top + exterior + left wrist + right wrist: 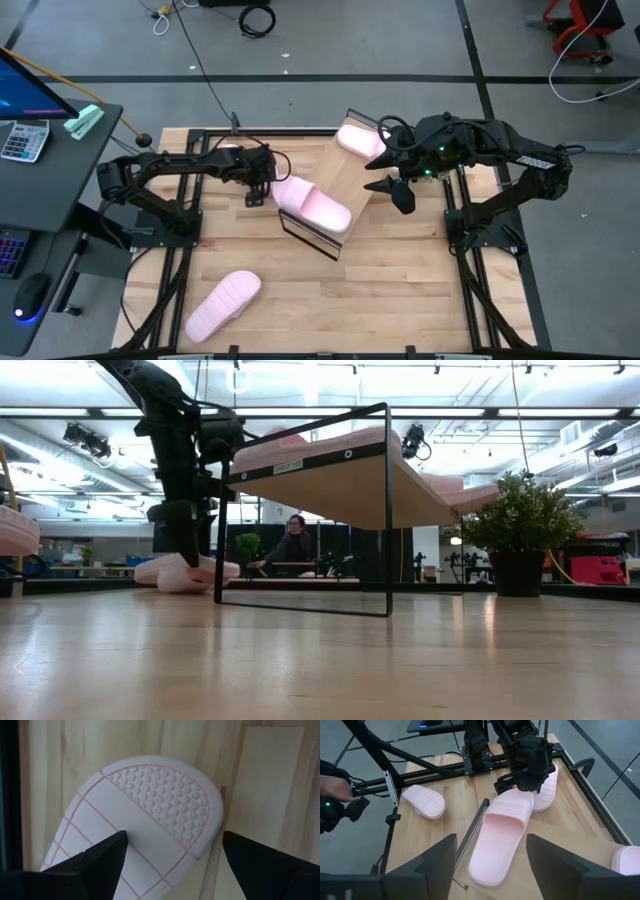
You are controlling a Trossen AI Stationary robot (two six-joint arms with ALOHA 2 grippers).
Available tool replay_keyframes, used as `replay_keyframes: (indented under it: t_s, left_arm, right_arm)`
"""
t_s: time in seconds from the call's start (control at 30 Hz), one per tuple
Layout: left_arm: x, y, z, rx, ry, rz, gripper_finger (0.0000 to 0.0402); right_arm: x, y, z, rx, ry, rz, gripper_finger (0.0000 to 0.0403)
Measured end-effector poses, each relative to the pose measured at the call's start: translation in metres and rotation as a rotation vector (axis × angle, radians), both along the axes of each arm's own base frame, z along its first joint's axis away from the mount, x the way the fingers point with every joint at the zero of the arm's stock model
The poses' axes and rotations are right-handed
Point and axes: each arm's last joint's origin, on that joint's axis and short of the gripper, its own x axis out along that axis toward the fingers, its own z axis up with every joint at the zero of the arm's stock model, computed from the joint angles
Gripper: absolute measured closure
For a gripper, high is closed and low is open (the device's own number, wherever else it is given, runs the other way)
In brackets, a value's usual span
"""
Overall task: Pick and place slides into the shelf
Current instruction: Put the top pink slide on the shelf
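The shelf (345,175) stands slanted at mid table, seen from the side in the low view (330,480). Two pink slides lie on its board: one at the near end (312,205) (497,837), one at the far end (360,138). A third slide (547,790) (185,572) lies sole up on the table by the shelf's left side. My left gripper (175,845) (258,190) hangs open over that slide's rounded end, pointing steeply down. Another slide (222,303) (422,800) rests near the front left corner. My right gripper (492,865) (395,190) waits open, raised beside the shelf's right side. My left gripper stands with one finger (107,855) over the dotted sole (160,795) and the other (250,860) past the slide's edge, coming from above. I cannot tell whether either finger touches the slide.
A desk with a screen and a calculator (22,140) stands left of the table. A person's hand (332,782) shows beyond the table's front edge, and a person sits far off in the room (292,545). Bare tabletop lies at the front right (400,300).
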Motion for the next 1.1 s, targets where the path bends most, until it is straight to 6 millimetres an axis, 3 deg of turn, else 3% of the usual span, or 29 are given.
replay_keyframes:
  t_s: [0.3,0.57,0.8,1.03,1.1]
  left_arm:
    - [0.005,0.003,-0.013,-0.001,0.041,0.023,0.0070]
    - [0.005,0.003,-0.013,0.005,0.042,0.034,0.0125]
    - [0.004,0.003,-0.013,0.028,0.055,0.036,0.0225]
    - [0.002,0.004,-0.009,0.076,0.073,0.027,0.0379]
    - [0.001,0.004,-0.007,0.081,0.082,0.031,0.0391]
  right_arm:
    - [0.000,0.000,0.000,-0.001,0.000,0.001,0.0159]
    - [0.000,0.000,0.000,0.011,0.000,-0.007,0.0159]
    - [0.000,0.000,0.000,0.011,0.000,-0.008,0.0159]
    - [0.000,0.000,0.000,0.012,0.000,-0.008,0.0159]
    - [0.000,0.000,0.000,0.012,0.000,-0.008,0.0159]
